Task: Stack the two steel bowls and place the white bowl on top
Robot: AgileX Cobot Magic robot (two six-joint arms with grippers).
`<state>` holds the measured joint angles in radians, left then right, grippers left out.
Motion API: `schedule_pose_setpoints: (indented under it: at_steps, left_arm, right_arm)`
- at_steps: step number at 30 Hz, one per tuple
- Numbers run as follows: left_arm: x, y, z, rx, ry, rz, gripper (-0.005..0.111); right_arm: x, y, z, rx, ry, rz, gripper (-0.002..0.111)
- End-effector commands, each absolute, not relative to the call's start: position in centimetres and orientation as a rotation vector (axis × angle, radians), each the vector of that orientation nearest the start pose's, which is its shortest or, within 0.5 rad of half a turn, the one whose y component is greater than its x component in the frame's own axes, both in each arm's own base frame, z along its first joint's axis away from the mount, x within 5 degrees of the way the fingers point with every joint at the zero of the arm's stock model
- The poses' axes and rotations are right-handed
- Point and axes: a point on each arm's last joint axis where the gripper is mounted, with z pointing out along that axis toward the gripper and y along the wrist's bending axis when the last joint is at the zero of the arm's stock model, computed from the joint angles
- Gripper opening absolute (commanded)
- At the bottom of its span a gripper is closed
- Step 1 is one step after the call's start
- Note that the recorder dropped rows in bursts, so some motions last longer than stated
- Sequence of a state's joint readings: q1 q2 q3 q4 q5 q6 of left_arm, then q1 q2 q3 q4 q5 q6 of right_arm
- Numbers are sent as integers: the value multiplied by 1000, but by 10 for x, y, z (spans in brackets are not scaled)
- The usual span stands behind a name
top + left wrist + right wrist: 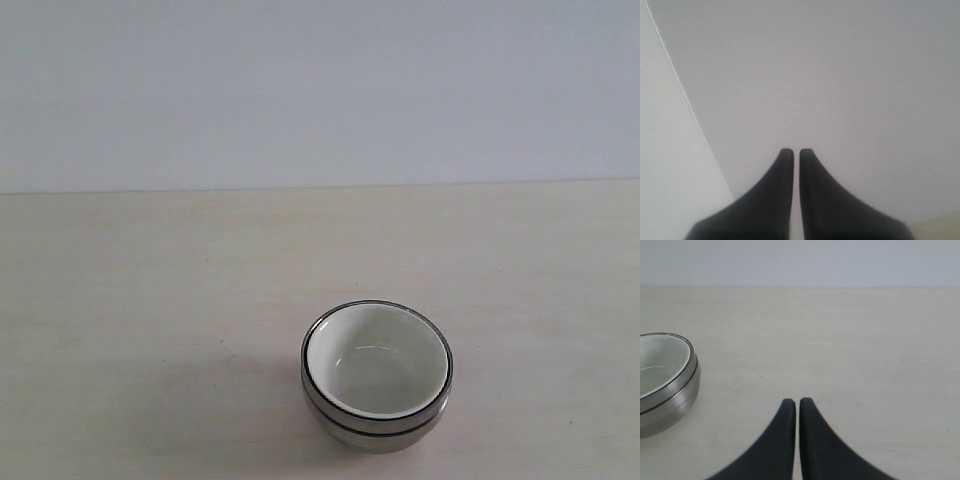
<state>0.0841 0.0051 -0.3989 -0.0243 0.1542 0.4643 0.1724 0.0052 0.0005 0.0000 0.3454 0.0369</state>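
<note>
The left gripper (795,151) has two matte black fingers (772,200), broad-based, curving to slim rounded tips. The right gripper (797,401) looks identical.

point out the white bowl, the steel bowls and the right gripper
white bowl (375,368), exterior view, inside floor
steel bowls (378,440), exterior view, outer front wall
right gripper (797,401), right wrist view, between the shut fingertips

Text, labels, brands, numbers, signs: none legible in any view.
</note>
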Motion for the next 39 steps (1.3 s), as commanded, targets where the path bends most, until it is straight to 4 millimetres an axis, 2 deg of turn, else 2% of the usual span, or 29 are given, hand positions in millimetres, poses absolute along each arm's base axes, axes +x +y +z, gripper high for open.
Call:
schedule_pose_setpoints:
  at_steps: [1, 7, 17, 26, 30, 34, 39]
  left_arm:
    - [16, 3, 327, 280, 1226, 566, 4]
    - [21, 3, 319, 293, 1200, 588, 4]
    - [46, 5, 256, 340, 1399, 554, 4]
    - [56, 6, 206, 377, 1545, 528, 4]
    - [56, 7, 197, 391, 1636, 518, 4]
    - [56, 6, 196, 366, 1653, 481, 4]
    - [55, 4, 192, 295, 1707, 367, 4]
  right_arm:
    - [53, 9, 182, -122, 1823, 142, 0]
    - [53, 9, 182, -122, 1823, 142, 0]
    - [53, 9, 182, -122, 1823, 142, 0]
    - [53, 9, 182, -122, 1823, 142, 0]
    - [53, 9, 182, -122, 1823, 142, 0]
    - [53, 9, 182, -122, 1823, 142, 0]
    - [53, 9, 182, -122, 1823, 142, 0]
